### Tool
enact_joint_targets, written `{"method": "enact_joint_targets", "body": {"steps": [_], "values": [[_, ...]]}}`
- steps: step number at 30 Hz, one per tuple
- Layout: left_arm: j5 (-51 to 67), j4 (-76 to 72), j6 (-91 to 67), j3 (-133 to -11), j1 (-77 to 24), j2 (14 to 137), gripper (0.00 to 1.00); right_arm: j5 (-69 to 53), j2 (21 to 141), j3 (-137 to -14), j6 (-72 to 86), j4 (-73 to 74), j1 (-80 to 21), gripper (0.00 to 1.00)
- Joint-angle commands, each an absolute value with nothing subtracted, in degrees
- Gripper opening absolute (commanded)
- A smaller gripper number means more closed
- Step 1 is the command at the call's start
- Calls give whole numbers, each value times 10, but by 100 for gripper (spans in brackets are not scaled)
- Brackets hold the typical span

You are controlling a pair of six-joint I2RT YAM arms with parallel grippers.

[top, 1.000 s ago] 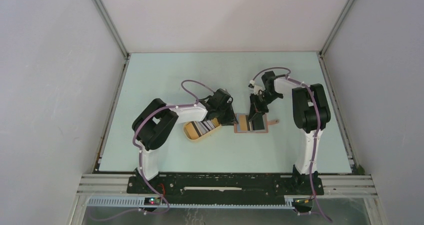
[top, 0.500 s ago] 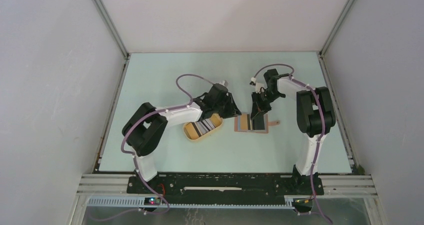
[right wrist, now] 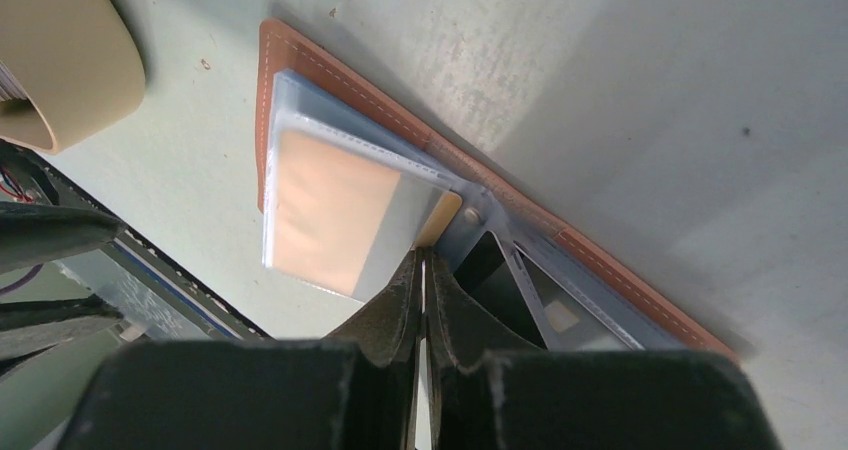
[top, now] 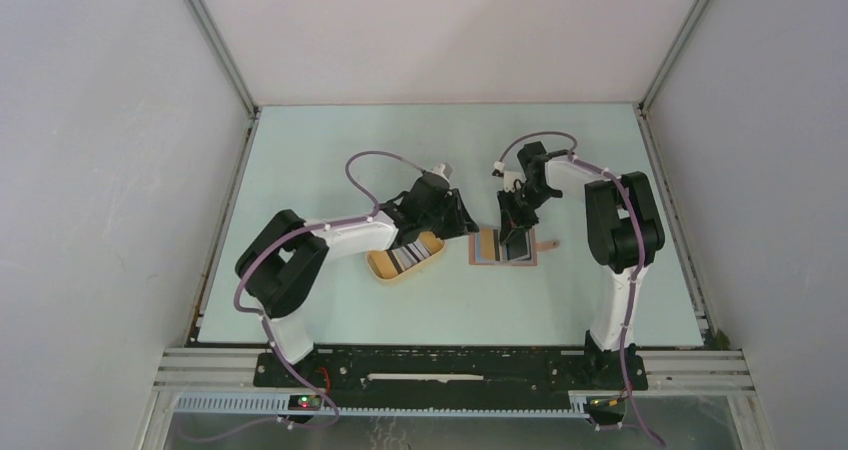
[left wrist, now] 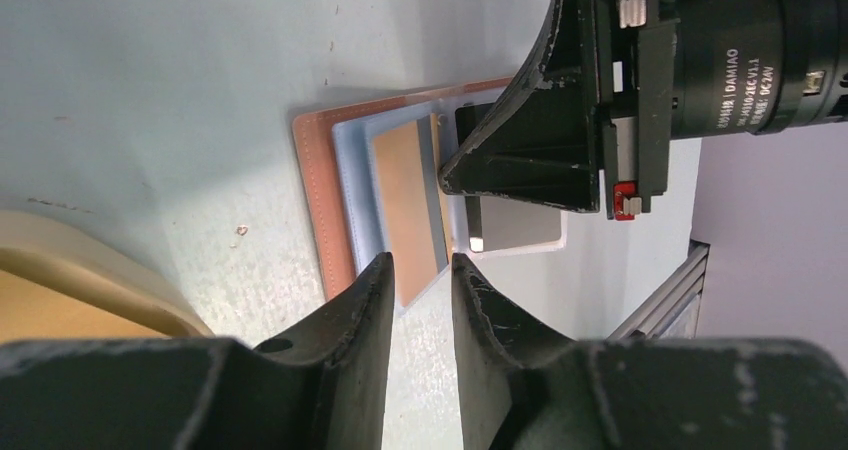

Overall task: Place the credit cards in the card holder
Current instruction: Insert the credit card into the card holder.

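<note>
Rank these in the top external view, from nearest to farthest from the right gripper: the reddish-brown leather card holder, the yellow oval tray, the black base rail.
1. The reddish-brown leather card holder, right under the right gripper.
2. The yellow oval tray, to the left of it.
3. The black base rail, at the table's near edge.

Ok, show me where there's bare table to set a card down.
Free: far table beyond the card holder; near strip between yellow tray, holder and arm bases. Crowded: centre, where left gripper and right gripper meet at the holder.
</note>
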State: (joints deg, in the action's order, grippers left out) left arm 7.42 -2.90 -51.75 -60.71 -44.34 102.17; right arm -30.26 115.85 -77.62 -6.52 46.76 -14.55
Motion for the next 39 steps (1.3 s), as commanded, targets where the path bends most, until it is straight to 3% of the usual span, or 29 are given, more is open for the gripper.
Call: {"method": "enact_joint_targets", "body": {"steps": [1, 22, 39], "values": [[51, -78, -496, -582, -443, 969, 33, -285, 1174, -787, -73, 466, -152, 10], [144, -149, -558, -574, -437, 1033, 32, -446, 1136, -788, -122, 497, -112, 12], [149, -136, -580, -567, -437, 1052, 34, -363, 1158, -795, -103, 491, -138, 11]]}}
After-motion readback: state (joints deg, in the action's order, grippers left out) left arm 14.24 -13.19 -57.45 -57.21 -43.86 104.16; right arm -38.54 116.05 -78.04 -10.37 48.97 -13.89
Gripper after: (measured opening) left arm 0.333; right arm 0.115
